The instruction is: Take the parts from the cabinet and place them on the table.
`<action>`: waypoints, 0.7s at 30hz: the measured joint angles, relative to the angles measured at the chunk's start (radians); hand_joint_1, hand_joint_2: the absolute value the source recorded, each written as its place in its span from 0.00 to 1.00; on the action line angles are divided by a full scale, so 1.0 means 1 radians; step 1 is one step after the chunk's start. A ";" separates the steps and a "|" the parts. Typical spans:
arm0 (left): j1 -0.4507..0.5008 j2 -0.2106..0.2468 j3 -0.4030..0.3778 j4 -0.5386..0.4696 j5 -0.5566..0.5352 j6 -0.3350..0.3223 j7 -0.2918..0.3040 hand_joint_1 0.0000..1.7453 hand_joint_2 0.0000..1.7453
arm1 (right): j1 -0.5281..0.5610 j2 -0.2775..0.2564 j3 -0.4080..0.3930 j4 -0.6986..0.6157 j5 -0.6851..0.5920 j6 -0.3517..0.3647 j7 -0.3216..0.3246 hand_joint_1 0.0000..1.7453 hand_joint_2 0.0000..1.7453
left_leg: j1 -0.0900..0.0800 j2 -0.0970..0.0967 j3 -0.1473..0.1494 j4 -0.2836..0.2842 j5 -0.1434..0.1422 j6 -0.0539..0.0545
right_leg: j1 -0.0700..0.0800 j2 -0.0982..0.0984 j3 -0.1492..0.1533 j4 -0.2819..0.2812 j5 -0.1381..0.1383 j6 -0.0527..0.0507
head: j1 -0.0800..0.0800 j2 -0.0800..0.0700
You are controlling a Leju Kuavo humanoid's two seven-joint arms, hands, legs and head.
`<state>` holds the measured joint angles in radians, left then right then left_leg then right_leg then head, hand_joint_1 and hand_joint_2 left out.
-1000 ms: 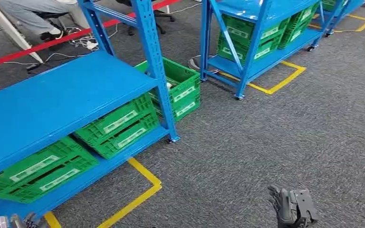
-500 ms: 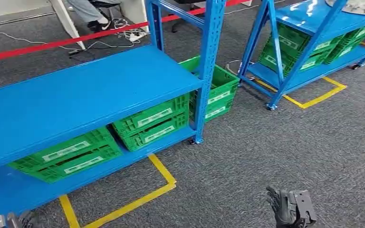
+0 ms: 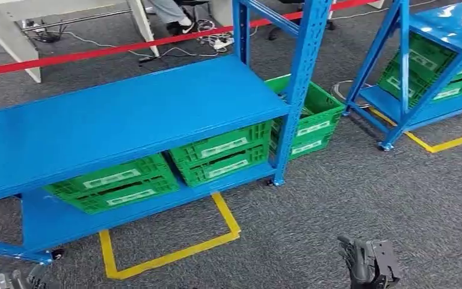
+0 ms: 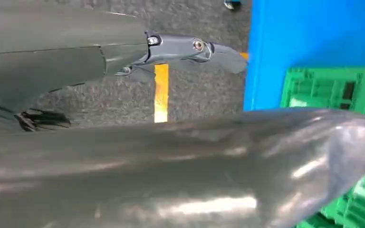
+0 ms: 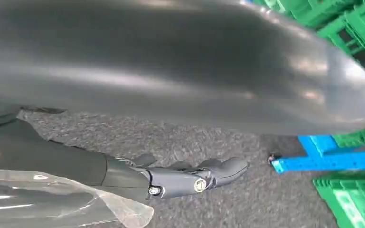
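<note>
**Blue rack at ten o'clock, both hands low and empty**

You have the blue shelving rack [image 3: 126, 114] ahead and to the left, filling the head view from about nine to twelve o'clock. Its middle shelf is bare blue. On the bottom shelf sit two stacks of green crates [image 3: 168, 168] side by side, each with white label strips on the front; you cannot see into them from here, so the parts themselves are not visible. A third green crate stack [image 3: 310, 120] stands on the carpet just past the rack's right front post, at about one o'clock. Yellow floor tape [image 3: 168, 256] marks a bay in front of the rack.

Your right hand [image 3: 368, 265] hangs at five o'clock over grey carpet [image 3: 349, 186], its dark fingers extended and slightly curved, holding nothing; the right wrist view shows the fingers [image 5: 190, 178] stretched out over the carpet. Your left hand [image 3: 12, 281] just shows at seven o'clock; in the left wrist view its fingers [image 4: 185, 47] lie straight, gripping nothing.

A second blue rack [image 3: 433, 66] with green crates stands at two o'clock. A red barrier tape [image 3: 96, 51] runs behind the near rack, and beyond it you see a seated person's legs [image 3: 174, 12].
</note>
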<state>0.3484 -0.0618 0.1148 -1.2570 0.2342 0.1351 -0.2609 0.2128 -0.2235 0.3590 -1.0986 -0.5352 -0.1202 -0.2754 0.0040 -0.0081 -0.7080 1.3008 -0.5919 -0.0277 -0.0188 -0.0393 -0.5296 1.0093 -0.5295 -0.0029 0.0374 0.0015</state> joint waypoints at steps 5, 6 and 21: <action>-0.006 0.006 -0.006 0.002 0.006 0.006 -0.004 0.00 0.00 | -0.003 0.002 -0.001 0.000 0.003 0.001 0.000 0.00 0.00 | -0.023 0.083 0.139 -0.288 0.116 0.036 | 0.012 -0.054 0.019 0.002 -0.020 0.019 | -0.002 0.000; -0.008 0.008 -0.008 0.003 0.006 0.006 -0.006 0.00 0.00 | -0.003 0.002 -0.002 0.000 0.004 0.001 0.001 0.00 0.00 | -0.023 0.074 0.134 -0.283 0.117 0.037 | 0.012 -0.066 0.019 0.000 -0.020 0.022 | 0.000 0.000; -0.006 0.012 -0.022 0.011 0.016 0.019 -0.018 0.00 0.00 | -0.004 0.005 -0.023 0.008 -0.008 0.020 -0.001 0.00 0.00 | -0.017 -0.019 0.154 -0.292 0.107 0.044 | -0.002 0.046 -0.022 0.005 0.021 0.036 | 0.002 0.000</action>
<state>0.3426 -0.0500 0.0923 -1.2463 0.2502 0.1541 -0.2785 0.2088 -0.2182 0.3357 -1.0903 -0.5436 -0.0999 -0.2765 -0.0134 -0.0272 -0.5542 1.0093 -0.4844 0.0159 -0.0205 0.0071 -0.5519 1.0139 -0.5082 0.0329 0.0392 0.0015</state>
